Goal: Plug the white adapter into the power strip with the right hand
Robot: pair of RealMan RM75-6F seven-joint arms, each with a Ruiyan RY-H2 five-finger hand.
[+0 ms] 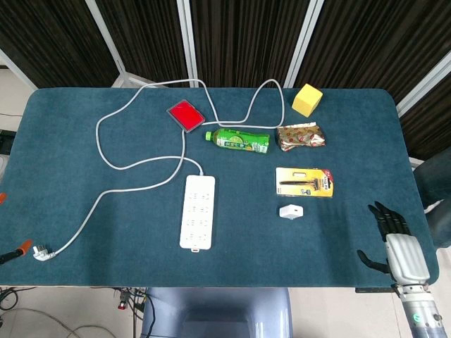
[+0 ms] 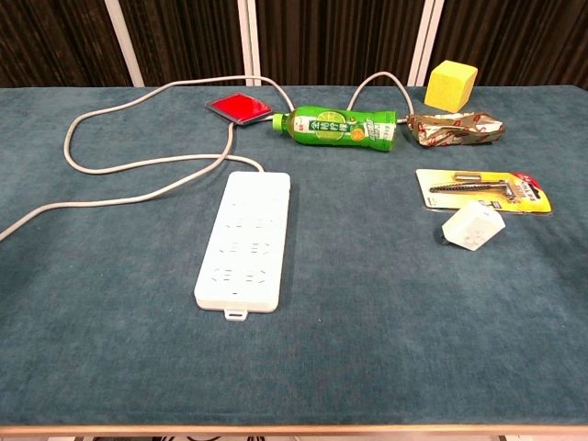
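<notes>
The white adapter [image 1: 290,211] lies on the blue table, just below the razor pack; in the chest view the adapter [image 2: 471,226] sits at the right. The white power strip [image 1: 197,211] lies flat left of it, sockets up, also seen as the power strip [image 2: 243,241] in the chest view. My right hand [image 1: 394,241] hovers over the table's front right corner, fingers spread, holding nothing, well to the right of the adapter. The chest view does not show it. My left hand just shows at the left edge of the head view.
A razor pack [image 1: 304,182], a snack wrapper [image 1: 301,136], a green bottle [image 1: 238,141], a red card [image 1: 185,115] and a yellow cube [image 1: 307,99] lie behind the adapter. The strip's grey cable [image 1: 127,165] loops across the left half to a plug [image 1: 42,252] at the front left edge.
</notes>
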